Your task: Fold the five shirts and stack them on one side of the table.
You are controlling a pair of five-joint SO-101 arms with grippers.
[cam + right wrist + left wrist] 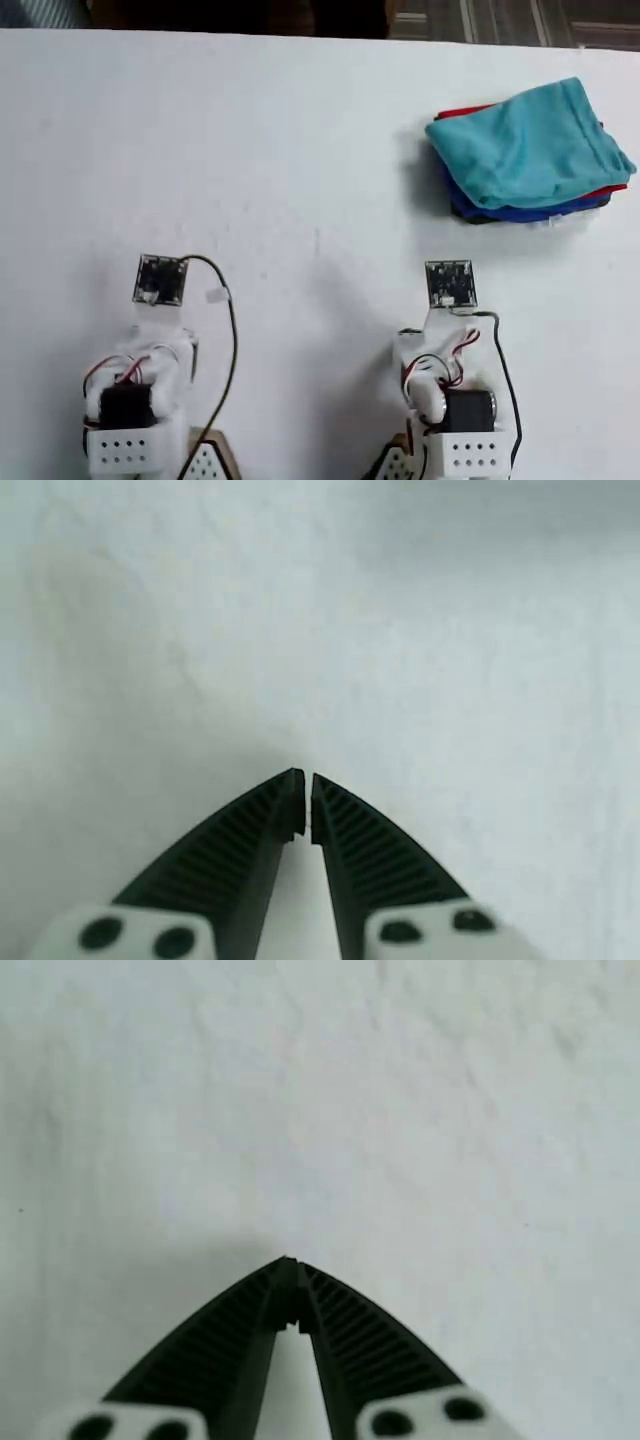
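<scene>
shirts [530, 150] stacked in high view, teal on top; wrist views: left pincer [290, 1265] together, right pincer [303, 780] together.

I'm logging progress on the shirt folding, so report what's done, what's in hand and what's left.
Done: folded shirts sit in one stack at the table's far right side, teal shirt on top, red, blue and dark layers beneath. In hand: nothing; the left gripper and right gripper are shut over bare tabletop. Left: probably nothing, though I cannot count five layers for certain.

Left end effector [288, 1263] and right end effector [303, 779] sit closed.
</scene>
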